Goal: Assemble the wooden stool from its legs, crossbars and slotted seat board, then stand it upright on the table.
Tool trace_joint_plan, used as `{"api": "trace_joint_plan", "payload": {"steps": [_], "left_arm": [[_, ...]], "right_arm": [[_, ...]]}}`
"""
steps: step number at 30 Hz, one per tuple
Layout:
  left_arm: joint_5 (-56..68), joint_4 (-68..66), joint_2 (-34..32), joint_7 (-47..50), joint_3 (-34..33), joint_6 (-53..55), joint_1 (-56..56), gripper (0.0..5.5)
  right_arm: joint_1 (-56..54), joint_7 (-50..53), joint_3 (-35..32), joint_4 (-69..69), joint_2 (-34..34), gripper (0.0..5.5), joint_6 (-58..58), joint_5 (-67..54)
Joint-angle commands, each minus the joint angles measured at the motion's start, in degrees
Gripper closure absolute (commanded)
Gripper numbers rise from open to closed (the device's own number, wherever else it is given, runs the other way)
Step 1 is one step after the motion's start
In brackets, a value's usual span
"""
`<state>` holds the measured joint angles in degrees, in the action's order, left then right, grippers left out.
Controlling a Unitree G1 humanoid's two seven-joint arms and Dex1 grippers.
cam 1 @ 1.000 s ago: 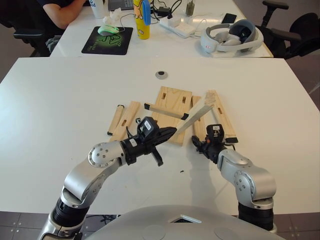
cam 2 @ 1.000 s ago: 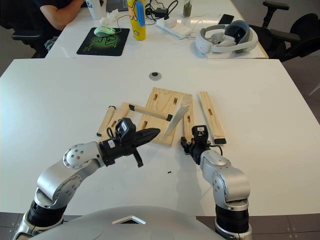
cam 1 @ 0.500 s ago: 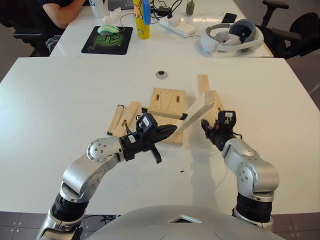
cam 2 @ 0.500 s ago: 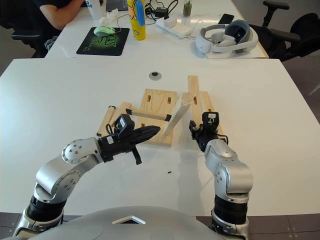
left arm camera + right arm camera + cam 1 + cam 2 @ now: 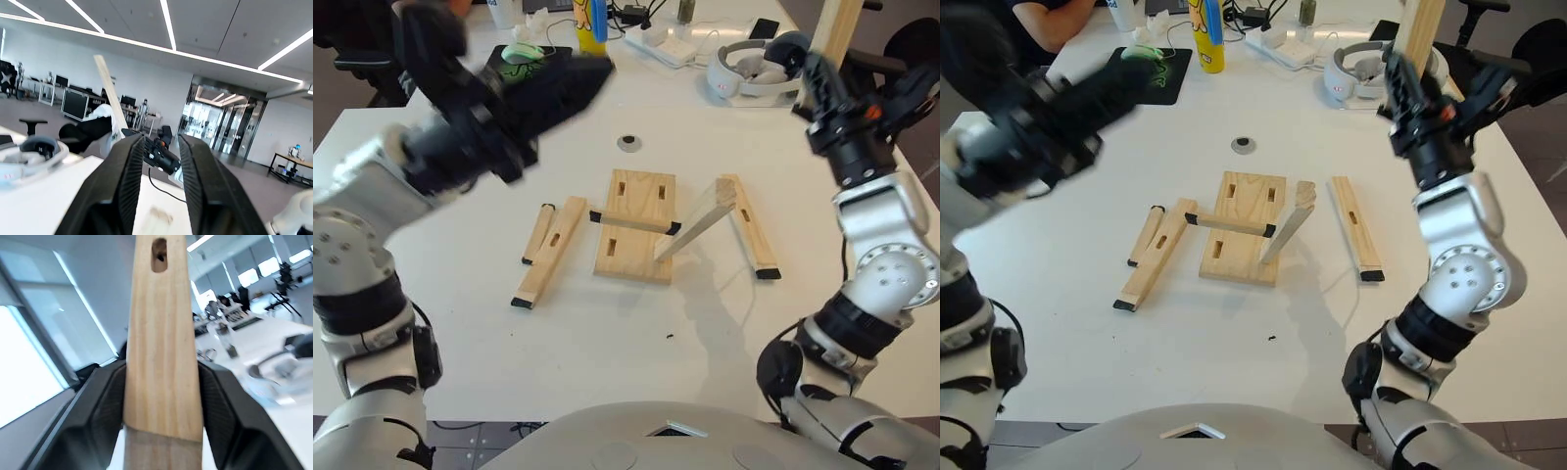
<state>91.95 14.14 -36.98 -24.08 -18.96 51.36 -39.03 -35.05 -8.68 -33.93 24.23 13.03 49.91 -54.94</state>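
The slotted seat board [image 5: 634, 238] lies flat mid-table with a black-tipped crossbar [image 5: 634, 222] across it. One leg [image 5: 697, 219] stands up from its front-right slot. Another leg [image 5: 750, 238] lies flat to the right, and two pieces [image 5: 549, 251] lie to the left. My right gripper [image 5: 832, 78] is raised high at the right, shut on a wooden leg [image 5: 164, 357] held upright; its slot hole shows near the top. High over the table's left side, my left gripper [image 5: 161, 147] is slightly open with nothing between its fingers [image 5: 124, 181].
A small black round cap [image 5: 628, 144] sits on the table behind the board. The far desk holds a mouse pad [image 5: 524, 61], a yellow bottle [image 5: 1203, 34], a power strip and a white headset [image 5: 754, 69]. Chairs stand at both back corners.
Both arms have swung up from low over the table to high above it. The right one lifted a leg off the table and now holds it upright. The left one left the standing leg.
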Motion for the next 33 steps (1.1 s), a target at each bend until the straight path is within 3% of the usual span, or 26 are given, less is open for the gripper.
{"api": "trace_joint_plan", "payload": {"steps": [1,7,11,19,33], "left_arm": [[0.2,-8.3,-2.2,-0.5,-0.8,1.0,-6.3,3.42],[-3.7,-16.7,-1.0,-5.8,2.7,3.9,-15.5,2.52],[-2.2,-19.7,0.6,-8.7,4.3,8.1,-21.1,1.96],[-11.8,-29.0,-0.3,-19.9,7.8,12.4,-30.4,0.81],[-21.4,-38.5,1.0,-31.2,7.5,16.6,-39.4,0.79]], "right_arm": [[-6.2,-1.9,2.4,-1.2,3.9,3.39,3.3,-11.6],[-8.1,-4.3,9.6,-0.9,9.1,3.39,8.0,-25.9],[-6.7,-6.3,12.5,-2.0,11.4,3.39,8.1,-29.5],[-5.8,-13.7,16.1,-4.5,17.4,3.39,9.8,-34.9],[-2.5,-22.2,18.9,-6.7,24.5,3.39,12.2,-37.7]]}}
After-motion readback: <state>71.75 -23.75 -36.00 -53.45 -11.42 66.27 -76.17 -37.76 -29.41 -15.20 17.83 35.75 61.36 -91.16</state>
